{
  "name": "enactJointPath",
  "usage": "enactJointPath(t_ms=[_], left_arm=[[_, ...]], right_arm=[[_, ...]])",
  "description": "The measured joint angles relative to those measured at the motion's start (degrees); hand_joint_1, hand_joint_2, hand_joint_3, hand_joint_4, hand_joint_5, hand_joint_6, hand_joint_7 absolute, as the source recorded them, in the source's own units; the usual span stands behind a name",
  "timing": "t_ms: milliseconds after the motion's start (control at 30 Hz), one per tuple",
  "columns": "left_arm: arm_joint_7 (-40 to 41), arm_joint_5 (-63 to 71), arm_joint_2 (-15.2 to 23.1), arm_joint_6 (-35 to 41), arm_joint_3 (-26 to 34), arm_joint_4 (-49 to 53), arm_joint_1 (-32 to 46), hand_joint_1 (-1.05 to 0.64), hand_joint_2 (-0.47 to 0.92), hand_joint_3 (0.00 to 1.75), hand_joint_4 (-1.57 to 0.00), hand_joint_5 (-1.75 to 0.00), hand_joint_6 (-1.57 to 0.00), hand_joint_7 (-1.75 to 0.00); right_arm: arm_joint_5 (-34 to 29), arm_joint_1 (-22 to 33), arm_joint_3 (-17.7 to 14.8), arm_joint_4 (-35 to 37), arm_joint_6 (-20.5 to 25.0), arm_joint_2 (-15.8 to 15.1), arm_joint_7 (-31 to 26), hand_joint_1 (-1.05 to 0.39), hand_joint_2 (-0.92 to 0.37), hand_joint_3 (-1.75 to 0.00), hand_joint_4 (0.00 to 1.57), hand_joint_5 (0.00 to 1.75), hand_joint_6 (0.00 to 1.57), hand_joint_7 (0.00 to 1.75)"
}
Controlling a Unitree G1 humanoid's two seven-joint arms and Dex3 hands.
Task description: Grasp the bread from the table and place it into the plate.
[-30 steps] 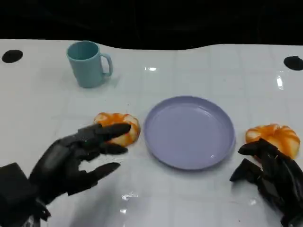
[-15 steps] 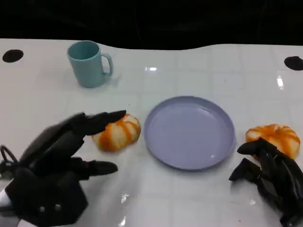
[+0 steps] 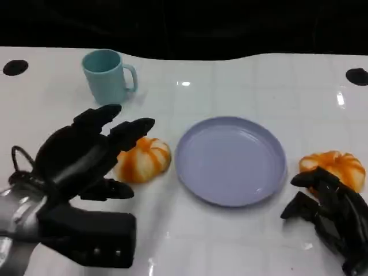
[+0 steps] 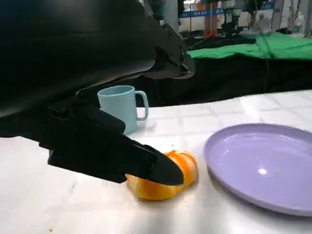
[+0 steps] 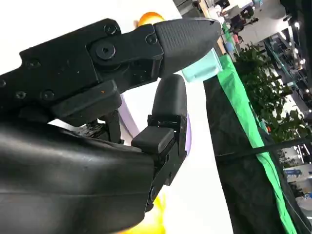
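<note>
The left hand [image 3: 86,158] hovers with fingers spread over the bread [image 3: 142,160], holding nothing. Closing off-centre could nudge the bread sideways against the plate [image 3: 230,160]. The right hand [image 3: 328,210] lies loosely curled and idle by the right bread.

Exhibition or demo hall: white glossy surface [image 3: 230,241], green-draped tables [image 4: 253,48], black skirting below, blue overhead signage [image 4: 229,9], potted plants [image 5: 258,83], stands beyond.

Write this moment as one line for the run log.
left hand: open, over left bread, not gripping | right hand: loosely curled, near right bread | plate: empty
</note>
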Motion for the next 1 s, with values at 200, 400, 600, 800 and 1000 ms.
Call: enactJointPath(t_ms=[200,400,600,800,1000], left_arm=[[-1.0,1.7,0.1,2.6,-4.5,5.0,-5.0,-0.54,0.81,0.01,-0.01,-0.07,-0.13,0.0],[-1.9,1.7,-1.6,4.1,-10.0,21.1,-13.6,-0.55,0.83,0.01,-0.04,-0.08,-0.15,-0.01],[-0.8,0.6,-3.2,4.4,-13.0,29.5,-17.9,-0.55,0.84,0.01,-0.04,-0.08,-0.16,-0.01],[-0.2,-0.4,-4.6,4.5,-14.5,35.3,-21.1,-0.55,0.85,0.0,-0.04,-0.08,-0.16,0.0],[1.8,-0.9,-8.7,5.6,-17.8,49.0,-27.3,-0.59,0.84,0.0,-0.05,-0.08,-0.17,-0.01]], right_arm=[[0.2,0.1,-0.1,-0.6,0.4,0.0,0.1,-0.55,-0.92,-0.19,0.67,1.54,0.65,1.17],[0.7,0.5,0.1,-1.2,0.9,-0.1,0.1,-0.56,-0.92,-0.2,0.66,1.54,0.65,1.18],[0.7,0.7,0.1,-1.5,0.9,-0.2,0.6,-0.55,-0.92,-0.21,0.64,1.55,0.62,1.2],[0.8,0.8,0.1,-1.5,1.0,-0.2,1.9,-0.55,-0.92,-0.21,0.63,1.56,0.61,1.21],[0.8,1.0,0.0,-1.8,1.3,-0.2,2.0,-0.55,-0.92,-0.19,0.65,1.56,0.62,1.2]])
